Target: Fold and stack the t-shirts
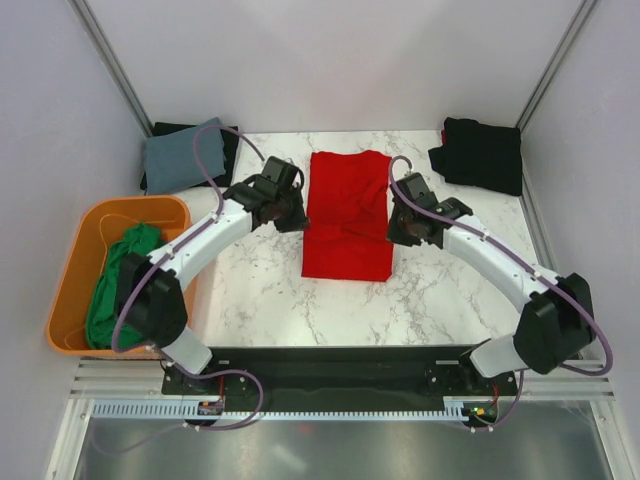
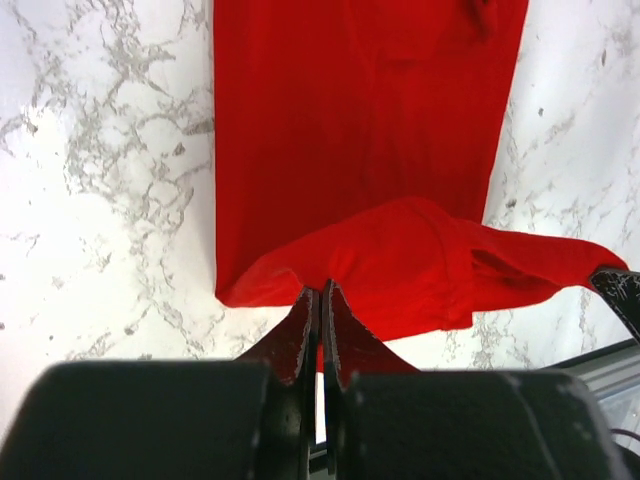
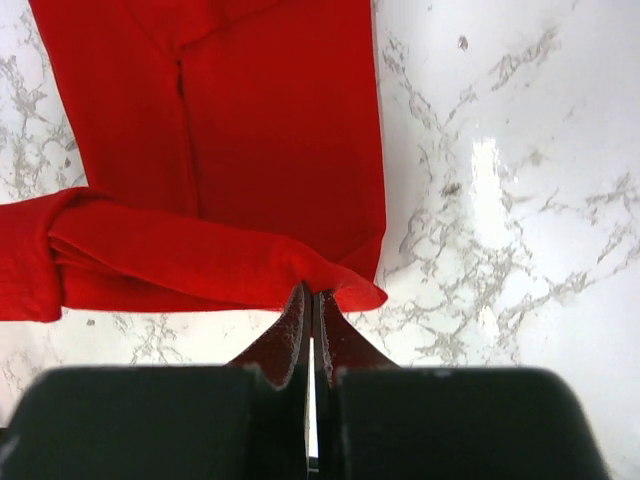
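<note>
In the top view, the dark mounting plate (image 1: 330,368) is sitting nearest, and two white arms are reaching over the glossy, grey-veined marble table (image 1: 260,290). The red t-shirt (image 1: 348,245) is lying at its middle as a long soft rectangle, its far half rumpled. The left gripper (image 1: 292,208) and the right gripper (image 1: 402,228) are flanking it. A green shirt (image 1: 115,285) is slumping in the orange plastic tub (image 1: 68,270). A grey-blue shirt (image 1: 182,155) and a black shirt (image 1: 485,155) are resting at the far corners.

In the left wrist view, the left gripper (image 2: 320,296) is pinching a raised, puffy fold of red t-shirt (image 2: 350,120).

In the right wrist view, the right gripper (image 3: 310,296) is nipping the opposite folded edge.
</note>
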### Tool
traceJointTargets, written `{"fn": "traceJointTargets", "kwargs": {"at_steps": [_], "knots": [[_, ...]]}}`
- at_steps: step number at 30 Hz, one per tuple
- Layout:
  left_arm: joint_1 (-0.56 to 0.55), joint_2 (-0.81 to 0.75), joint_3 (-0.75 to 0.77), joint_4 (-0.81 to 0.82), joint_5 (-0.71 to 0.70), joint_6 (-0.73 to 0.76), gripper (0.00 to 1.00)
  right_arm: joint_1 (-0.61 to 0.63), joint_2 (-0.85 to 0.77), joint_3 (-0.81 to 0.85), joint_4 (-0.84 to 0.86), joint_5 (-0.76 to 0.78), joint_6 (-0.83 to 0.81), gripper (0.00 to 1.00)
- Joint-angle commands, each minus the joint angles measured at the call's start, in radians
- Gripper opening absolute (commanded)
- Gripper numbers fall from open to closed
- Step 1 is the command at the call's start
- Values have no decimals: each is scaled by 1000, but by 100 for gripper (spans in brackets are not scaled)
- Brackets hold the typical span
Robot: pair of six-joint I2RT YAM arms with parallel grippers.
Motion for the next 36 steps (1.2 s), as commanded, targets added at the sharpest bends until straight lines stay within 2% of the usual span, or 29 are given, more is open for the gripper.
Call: {"fn": "traceJointTargets", "kwargs": {"at_steps": [1, 16, 19, 21, 22, 23, 24, 25, 27, 28, 30, 33, 34, 35, 36], "knots": [[37, 52, 84, 11, 60, 75, 2, -35, 67, 83, 49, -53, -71, 0], [114, 345, 261, 8, 134, 126, 2, -124, 329, 229, 97, -130, -135, 0], [137, 417, 332, 5, 155, 128, 2, -146, 397, 272, 104, -148, -146, 0], [152, 482, 379, -21, 192, 128, 7, -163, 461, 336, 103, -161, -161, 0], [177, 509, 458, -44, 216, 126, 12, -178, 487, 365, 92, -161, -164, 3], [189, 587, 515, -68, 276, 125, 24, -190, 515, 438, 81, -190, -166, 12], [205, 626, 582, -149, 299, 125, 31, -202, 574, 481, 65, -193, -166, 40], [229, 676, 742, -201, 315, 125, 37, -224, 604, 527, 26, -202, -175, 50], [249, 777, 904, -313, 338, 117, 43, -241, 644, 643, -15, -240, -189, 60], [263, 788, 1007, -385, 338, 117, 45, -246, 647, 660, -43, -241, -193, 61], [265, 763, 1014, -401, 321, 121, 47, -247, 580, 614, -40, -230, -207, 62], [265, 646, 873, -378, 283, 132, 48, -249, 482, 430, 10, -233, -203, 63], [263, 575, 760, -343, 281, 137, 48, -249, 370, 316, 44, -253, -192, 63], [262, 539, 695, -320, 281, 138, 48, -247, 369, 251, 64, -274, -192, 63], [260, 505, 630, -290, 282, 140, 48, -249, 292, 186, 90, -300, -171, 63]]}}
